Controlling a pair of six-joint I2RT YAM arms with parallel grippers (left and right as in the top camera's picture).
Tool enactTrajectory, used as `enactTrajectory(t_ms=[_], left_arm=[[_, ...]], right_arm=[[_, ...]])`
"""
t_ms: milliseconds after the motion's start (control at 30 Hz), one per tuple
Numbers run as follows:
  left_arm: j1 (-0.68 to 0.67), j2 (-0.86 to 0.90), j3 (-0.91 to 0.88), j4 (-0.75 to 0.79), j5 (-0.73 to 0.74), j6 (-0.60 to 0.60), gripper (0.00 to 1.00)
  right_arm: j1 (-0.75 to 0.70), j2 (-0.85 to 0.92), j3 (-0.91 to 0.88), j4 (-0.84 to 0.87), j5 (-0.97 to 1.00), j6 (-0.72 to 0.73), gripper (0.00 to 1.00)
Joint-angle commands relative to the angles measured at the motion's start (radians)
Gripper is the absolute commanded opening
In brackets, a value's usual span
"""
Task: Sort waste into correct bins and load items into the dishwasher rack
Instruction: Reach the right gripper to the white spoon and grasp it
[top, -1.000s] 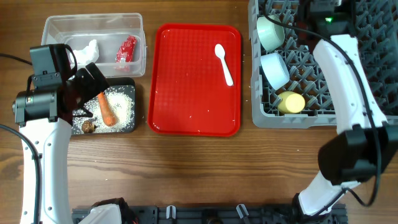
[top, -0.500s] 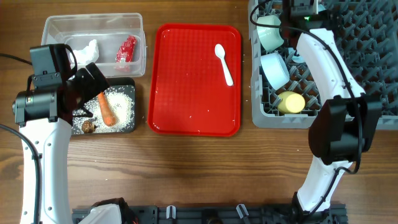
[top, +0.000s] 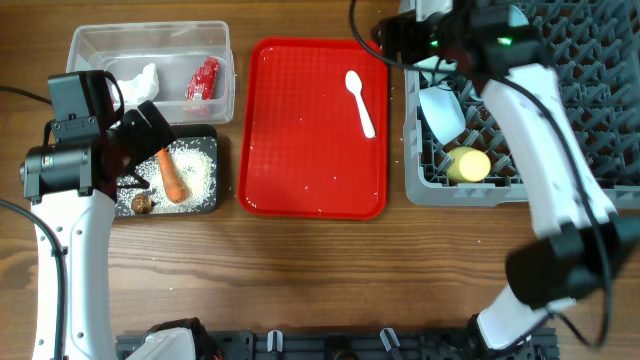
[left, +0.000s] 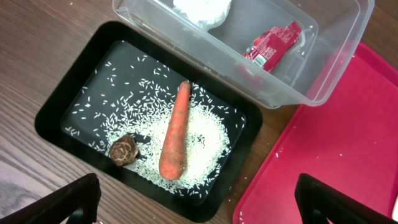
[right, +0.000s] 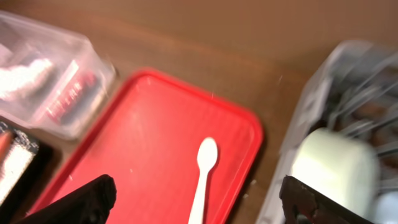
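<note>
My left jaws are spread wide and grasp nothing, hanging over the black tray (left: 81, 81). Straight ahead of them, between the two fingers' lines, the orange carrot (left: 175, 134) lies on a bed of white rice grains (left: 208, 130), and a brown food scrap (left: 123, 149) sits just beside its thick end, toward the left finger. Beyond the carrot is the clear tub (left: 329, 74), touching the black tray's far edge, with the crumpled napkin (left: 202, 7) and the red-and-clear wrapper (left: 273, 40) inside. Off toward the right finger is the red tray (left: 336, 155), flat on the wooden tabletop (top: 300, 270). My right jaws are also released and empty, held above that tray's far right corner; the wrist view is blurred, but the white plastic spoon (right: 202, 171) shows on the tray ahead, centred between the fingers, bowl end away from me. To the right of those jaws stands the grey dishwasher rack (top: 600, 60), with a pale bowl (right: 336, 165) tipped on its side nearest the right finger and the yellow cup (top: 467, 163) lying farther along.
</note>
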Motion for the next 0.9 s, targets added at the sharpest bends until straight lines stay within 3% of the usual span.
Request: enactTrajectory(t_ms=[0,167,500,533,633,667,700,867], left_arm=[[0.002,-0.009,0.012,0.002,0.009,-0.01,1.0],[0.002,-0.009,0.012,0.002,0.009,-0.01,1.0],[0.002,-0.009,0.012,0.002,0.009,-0.01,1.0],[0.002,-0.009,0.012,0.002,0.009,-0.01,1.0],[0.002,-0.009,0.012,0.002,0.009,-0.01,1.0],[0.002,-0.009,0.012,0.002,0.009,-0.01,1.0],[0.002,-0.009,0.012,0.002,0.009,-0.01,1.0],[0.002,-0.009,0.012,0.002,0.009,-0.01,1.0]], right_arm=[[0.053,0.148,-0.003,0.007,0.061,0.094,0.84],[0.107,0.306,-0.003,0.018,0.146,0.137,0.83],[0.115,0.476,-0.003,0.05,0.139,0.142,0.64],[0.115,0.492,-0.003,0.063,0.161,0.143,0.56],[0.115,0.503,-0.003,0.076,0.161,0.166,0.45],[0.115,0.507,-0.003,0.083,0.161,0.168,0.3],[0.115,0.511,-0.003,0.084,0.161,0.169,0.07],[0.115,0.513,-0.003,0.066,0.161,0.169,0.04]])
